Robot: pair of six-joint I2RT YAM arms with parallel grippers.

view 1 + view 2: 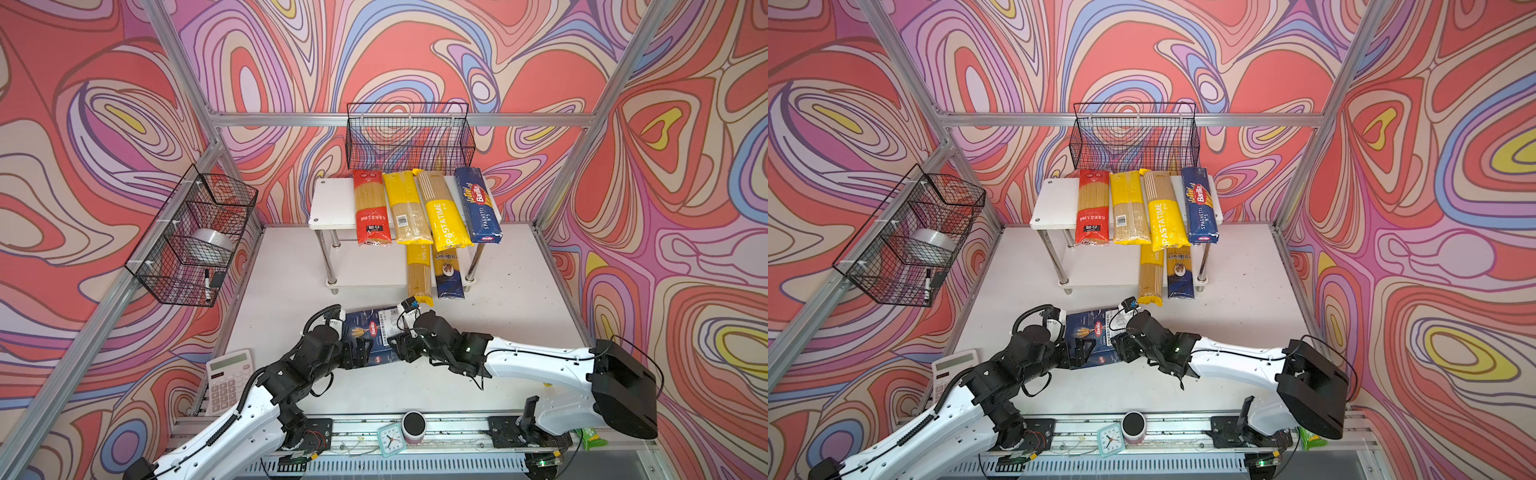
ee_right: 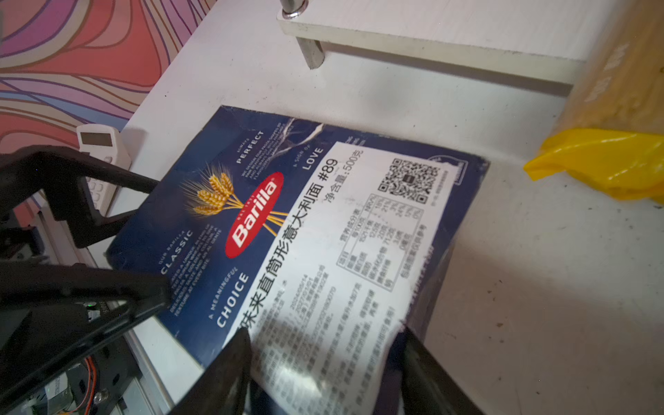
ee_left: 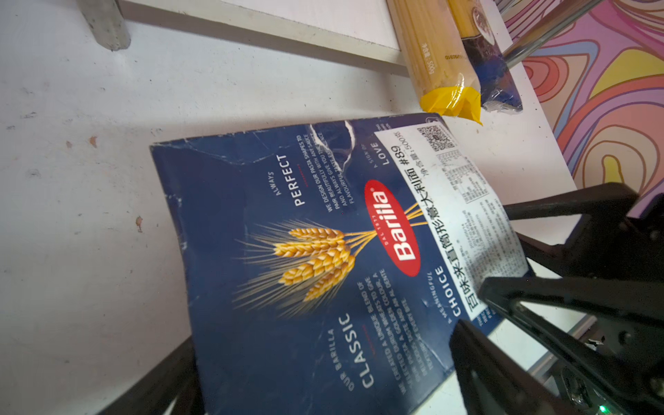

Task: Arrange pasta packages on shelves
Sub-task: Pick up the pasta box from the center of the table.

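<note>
Black fingers of the right gripper (image 2: 325, 334) fill the near edge of its wrist view, standing apart astride the labelled side of the wide blue Barilla box (image 2: 287, 222) at its near end. The left gripper (image 3: 323, 345) straddles the opposite end in the same way. Whether both pairs press the carton or one only frames it, I cannot tell. The box is held face up above the table (image 1: 519, 332) in front of the white two-tier rack (image 1: 332, 203), apart from it and not yet shelved. On the top board, side by side, lie a red bag (image 1: 372, 208), a plain yellow pack (image 1: 406, 208), a yellow PASTATIME bag (image 1: 444, 216) and a slim blue Barilla box (image 1: 478, 205). The lower board (image 1: 365, 266) carries another yellow pack (image 1: 419, 274) and a dark blue bag (image 1: 449, 274), both jutting past its front edge. By my reading six packs are placed and this carton is the last in sight. Both boards are bare toward the left, so room remains. The two overhanging packs may want pushing in.
</note>
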